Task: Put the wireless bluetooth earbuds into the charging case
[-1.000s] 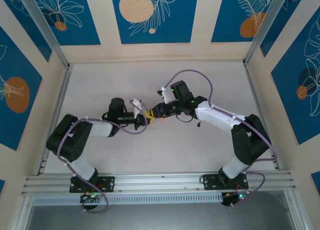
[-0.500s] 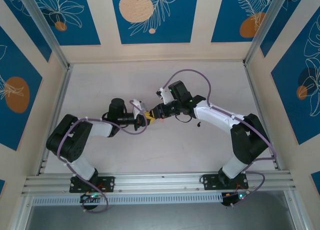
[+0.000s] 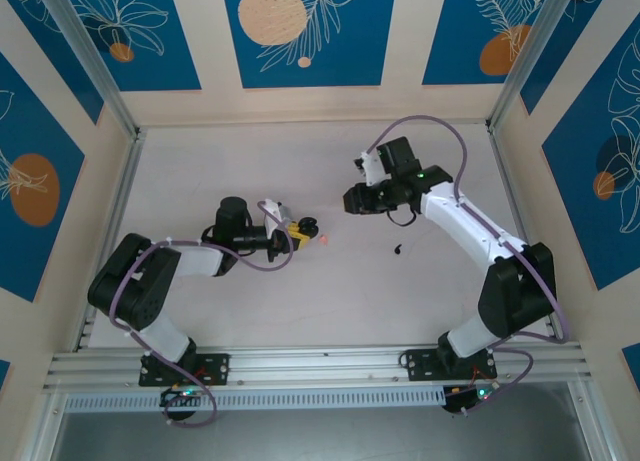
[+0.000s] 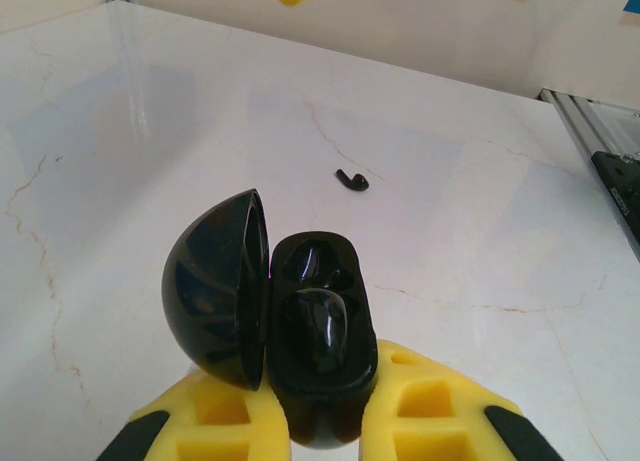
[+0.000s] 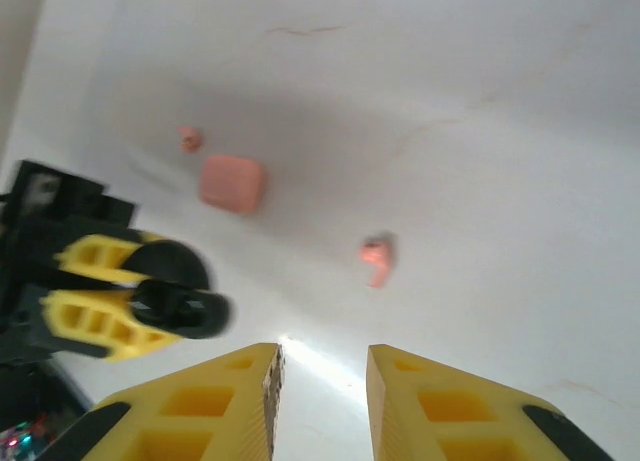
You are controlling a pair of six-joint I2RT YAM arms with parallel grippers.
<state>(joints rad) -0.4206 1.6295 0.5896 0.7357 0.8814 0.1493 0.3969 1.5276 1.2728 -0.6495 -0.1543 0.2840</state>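
The left end effector (image 4: 320,421) is clamped on the base of the black charging case (image 4: 322,333) and holds it well above the worktop (image 4: 480,241), mouth up. Its lid (image 4: 215,286) is swung open to one side. A glossy dark shape sits in one well, but I cannot tell for sure that it is a seated bud. The loose black earbud (image 3: 398,248) lies flat on the worktop, well apart from the case on the right arm's side. From the right end effector (image 3: 350,199) it lies back toward the arm bases and a little outward, so the right arm is clearly the nearer one. In the left wrist view its long axis runs roughly across the picture, stalk to one side. The right end effector has nothing in it, and its jaws stand a narrow gap apart over bare worktop. It hangs raised, looking down and across at the case, with a pink earbud (image 5: 377,258) and a pink box (image 5: 232,183) lying on the worktop. The right arm reaches up and leftward from its base, its wrist bent toward the table's middle. The left arm is folded, elbow out to its own side, its forearm running toward the centre. By my judgement, the next pick means turning the right wrist back toward its own base and lining the jaws across the bud's stalk.
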